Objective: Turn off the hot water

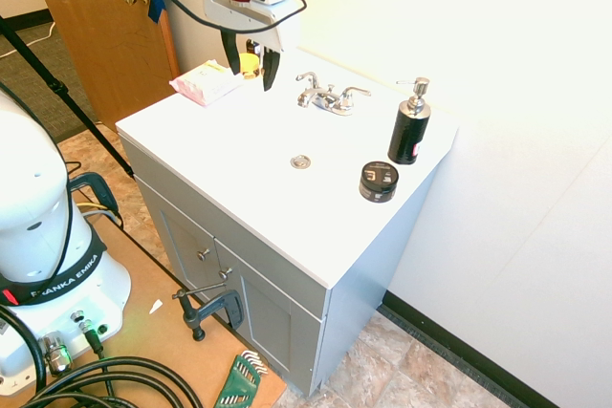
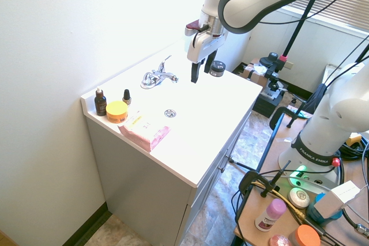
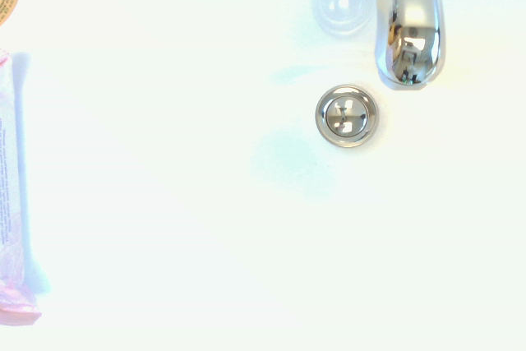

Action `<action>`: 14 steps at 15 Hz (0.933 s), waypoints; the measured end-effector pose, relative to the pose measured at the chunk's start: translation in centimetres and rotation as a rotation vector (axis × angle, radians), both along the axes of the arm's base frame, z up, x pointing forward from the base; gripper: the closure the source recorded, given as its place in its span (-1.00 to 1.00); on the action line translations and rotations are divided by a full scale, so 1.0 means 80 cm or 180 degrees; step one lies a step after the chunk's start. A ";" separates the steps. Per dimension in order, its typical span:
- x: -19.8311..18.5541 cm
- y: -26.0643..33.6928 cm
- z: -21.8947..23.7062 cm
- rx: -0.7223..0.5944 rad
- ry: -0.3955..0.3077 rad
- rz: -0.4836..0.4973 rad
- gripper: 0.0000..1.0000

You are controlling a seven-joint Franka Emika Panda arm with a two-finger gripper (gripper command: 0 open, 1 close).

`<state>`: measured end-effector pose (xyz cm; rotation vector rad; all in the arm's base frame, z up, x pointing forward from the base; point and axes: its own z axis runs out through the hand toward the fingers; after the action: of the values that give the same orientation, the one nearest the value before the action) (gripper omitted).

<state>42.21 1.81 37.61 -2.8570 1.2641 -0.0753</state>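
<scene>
Fingers (image 1: 249, 64) hang spread apart and empty above the white sink counter (image 1: 239, 174), with the hot water lever (image 1: 308, 78) of the chrome faucet (image 1: 327, 97) just beside and below them, untouched.

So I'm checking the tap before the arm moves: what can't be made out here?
- Water stream: none visible at the spout; the overexposed basin would hide a thin one.
- Hot water lever: too small to read its position; cut off in the wrist view.
- Pump bottle label: too small.
</scene>
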 end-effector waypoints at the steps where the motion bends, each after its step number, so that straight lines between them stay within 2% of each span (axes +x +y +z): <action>1: 0.000 0.000 -0.001 0.0000 0.0003 0.0000 -1.00; 3: 0.001 -0.001 -0.002 -0.0065 -0.0007 -0.0012 -1.00; 5: 0.009 -0.003 -0.004 -0.0356 -0.0053 -0.0143 -1.00; 11: 0.088 0.011 -0.027 -0.1408 -0.0424 -0.0615 -1.00; 14: 0.115 0.042 -0.051 -0.1589 -0.0513 -0.0651 -1.00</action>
<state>51.38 5.16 33.50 -3.0003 1.6989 -0.7029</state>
